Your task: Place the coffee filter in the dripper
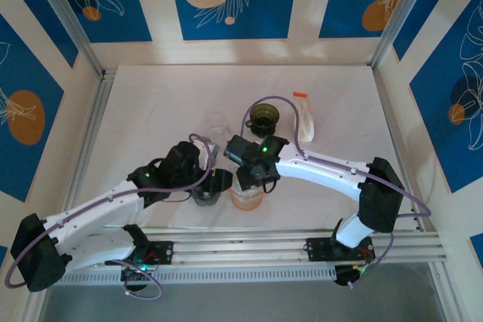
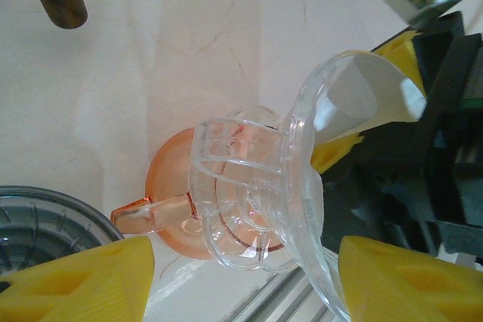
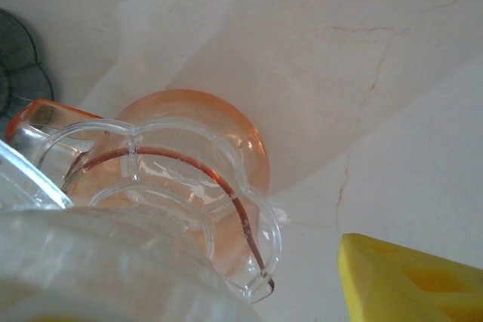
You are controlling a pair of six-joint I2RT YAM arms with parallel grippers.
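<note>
A clear dripper [image 2: 249, 186] leans tilted over an orange cup [image 2: 170, 179], with its foot ring on the cup's mouth. The white coffee filter [image 2: 362, 88] lies inside the dripper's cone. My right gripper [image 2: 370, 99] stands at the cone's mouth with its yellow fingers on either side of the filter. In the right wrist view the dripper [image 3: 189, 186] fills the lower left, and a gap separates it from one yellow finger [image 3: 407, 277]. My left gripper [image 2: 245, 262] is open, its fingers wide apart around the dripper's rim. In the top view both grippers meet over the orange cup [image 1: 247, 200].
A dark grey ribbed glass [image 1: 205, 192] stands just left of the orange cup, under my left wrist. Farther back are a dark green cup [image 1: 265, 118] and a packet of filters [image 1: 304, 115]. An aluminium rail [image 1: 287, 239] runs along the near edge.
</note>
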